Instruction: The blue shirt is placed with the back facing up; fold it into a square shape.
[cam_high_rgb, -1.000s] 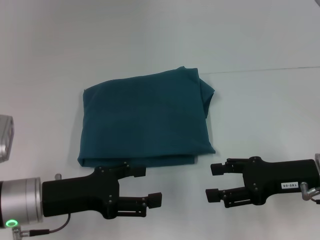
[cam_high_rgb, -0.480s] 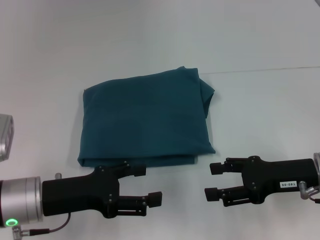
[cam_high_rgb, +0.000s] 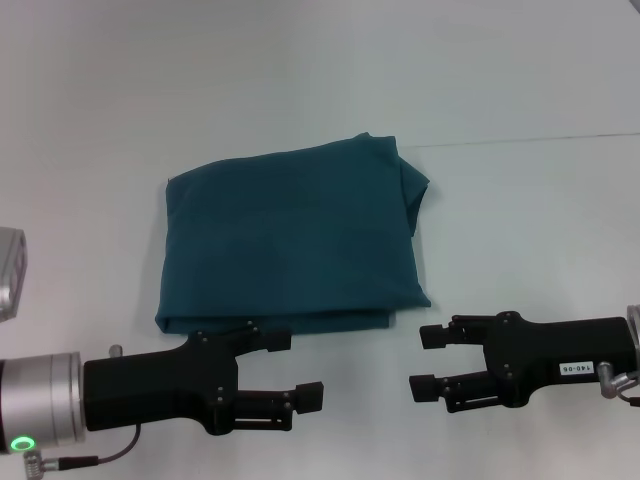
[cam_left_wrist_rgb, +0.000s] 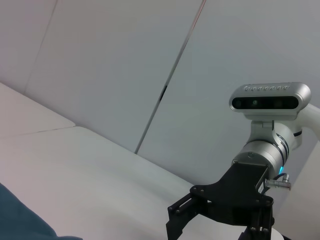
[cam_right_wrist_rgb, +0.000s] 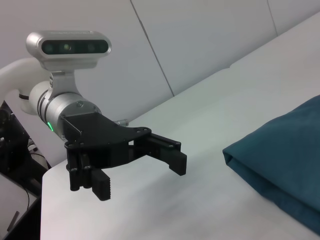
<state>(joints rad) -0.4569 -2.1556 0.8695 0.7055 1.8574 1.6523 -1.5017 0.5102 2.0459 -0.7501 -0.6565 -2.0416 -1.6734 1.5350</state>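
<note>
L gripper (cam_high_rgb: 297, 370) & R gripper (cam_high_rgb: 428, 362) fingers spread, empty, just off folded blue shirt (cam_high_rgb: 290, 235).

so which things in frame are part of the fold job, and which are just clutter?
Job:
- blue shirt, already folded into a rough square on the table
- left gripper, open, just off the shirt's near edge
- right gripper, open, near the shirt's near right corner

Also in frame:
- grey camera mounted on the left arm's wrist
- white table

A small white label on the right end effector (cam_high_rgb: 422, 364) carries print too small to read.
</note>
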